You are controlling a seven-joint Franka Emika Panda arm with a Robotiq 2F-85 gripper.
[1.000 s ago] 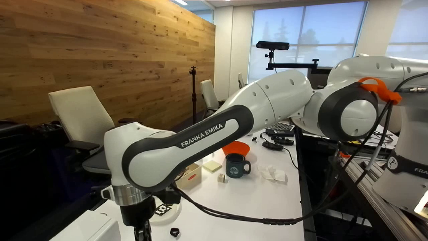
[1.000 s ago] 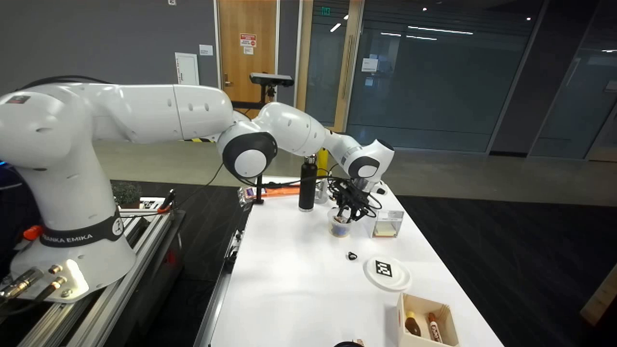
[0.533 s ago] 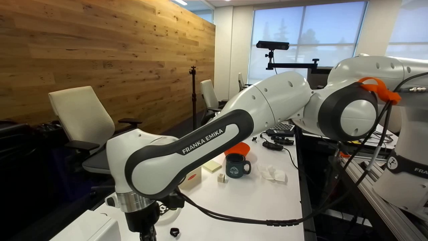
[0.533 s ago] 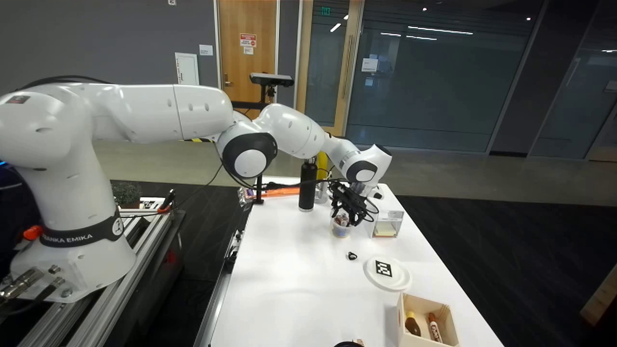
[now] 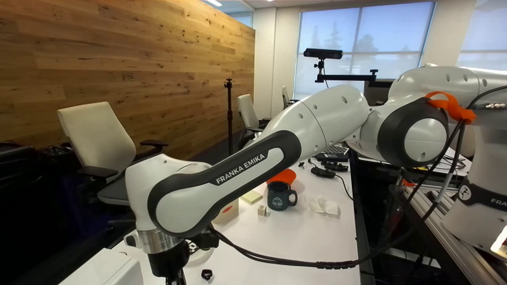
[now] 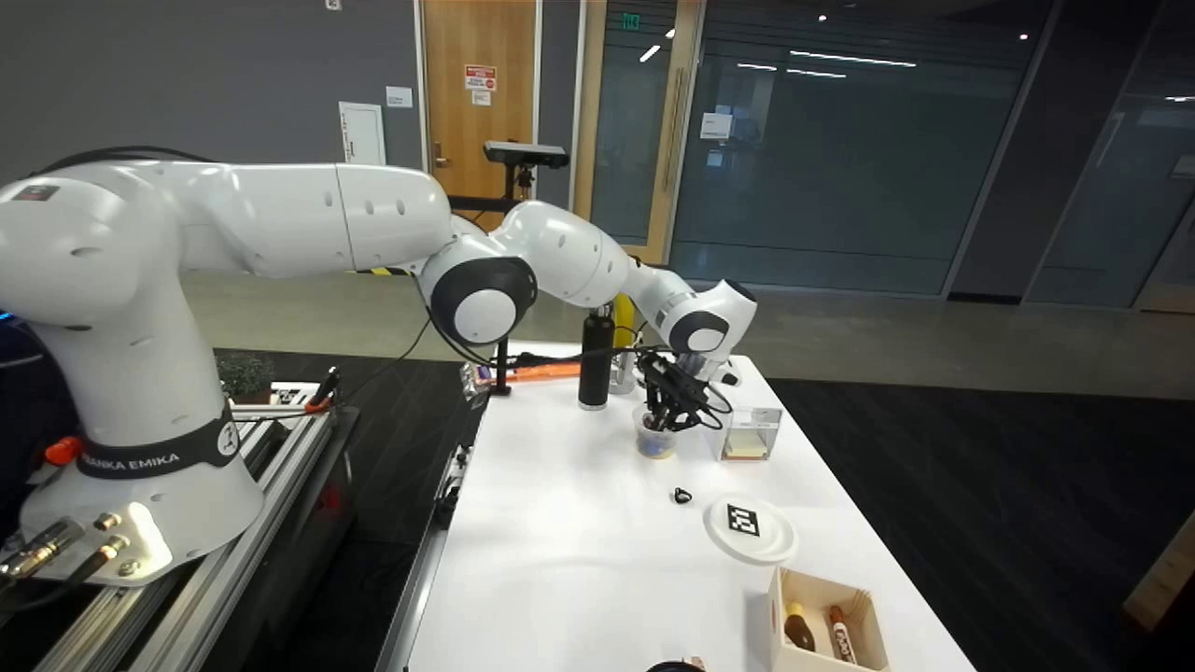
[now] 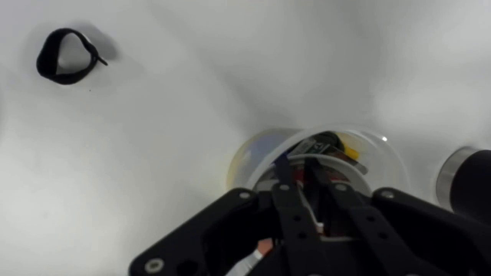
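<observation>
Clear cup (image 6: 655, 445) sits under the now-narrowed tool (image 7: 298, 161).

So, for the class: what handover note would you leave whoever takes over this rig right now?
Gripper: points down at the mouth of the clear plastic cup, jaws narrowly parted; whether they grip anything is unclear.
Things: cup stands on the table with small items inside; black looped strap, white plate and black bottle are nearby.
Done: gripper is at the cup.
Left: checking for a grip; nothing shows lifted clear of the cup.
</observation>
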